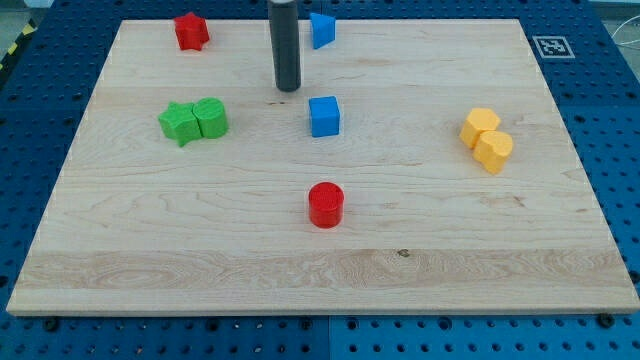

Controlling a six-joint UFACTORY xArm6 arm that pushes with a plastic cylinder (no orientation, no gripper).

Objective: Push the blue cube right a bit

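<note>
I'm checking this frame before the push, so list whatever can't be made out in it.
- Rod's upper part and the arm: cut off by the camera view's top edge; only the rod down to my tip shows.
- Contact: my tip is up-left of the blue cube, apart from it.
- Marker on the board's corner: too small to read.

The blue cube (324,116) is a small, bright blue block sitting flat on the wooden board (300,250), a little above the board's middle. It stands upright and alone, its faces turned slightly off square, touching no other block.
</note>
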